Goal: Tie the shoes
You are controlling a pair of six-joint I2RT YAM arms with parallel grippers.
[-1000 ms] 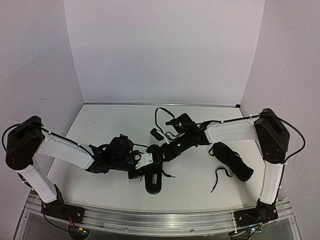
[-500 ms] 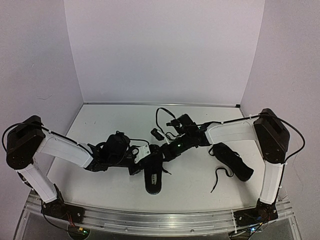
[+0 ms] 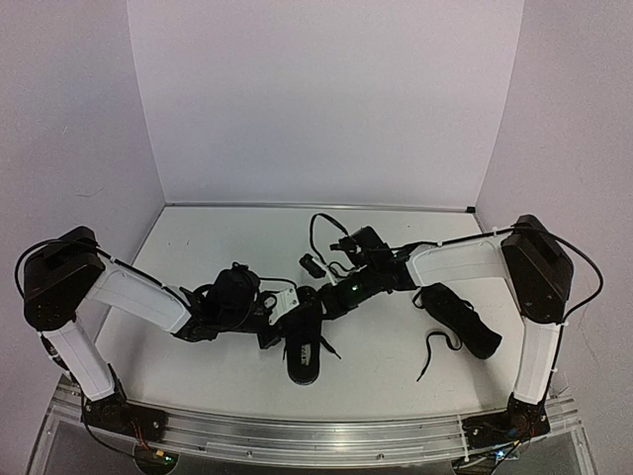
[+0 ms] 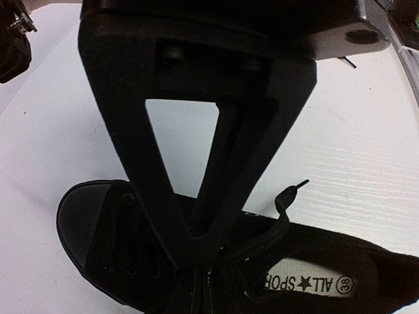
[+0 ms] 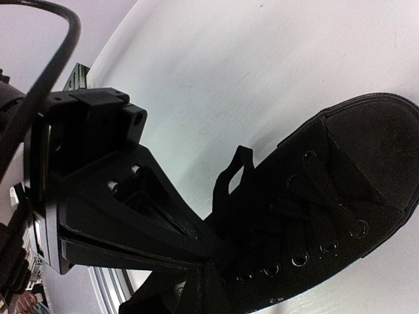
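Note:
One black shoe (image 3: 305, 348) lies at the table's middle, toe away from the near edge, with both grippers over its laces. In the left wrist view this shoe (image 4: 91, 229) shows its pale insole label (image 4: 308, 284), and my left gripper (image 4: 200, 256) is shut on a lace at the tongue; a free lace end (image 4: 289, 195) curls up beside it. My right gripper (image 5: 219, 254) is shut on the lace too, with a lace loop (image 5: 236, 171) standing above the eyelets. In the top view the left gripper (image 3: 280, 327) and right gripper (image 3: 315, 305) nearly meet. The second shoe (image 3: 457, 319) lies at the right, laces loose.
A small black part (image 3: 310, 264) and a looping black cable (image 3: 318, 230) sit behind the right forearm. An aluminium rail (image 3: 316, 433) runs along the near edge. White walls enclose the table on three sides.
The left arm has shifted slightly to the right and away from the near edge, its gripper drawing closer to the right one over the shoe. Both grippers stay shut.

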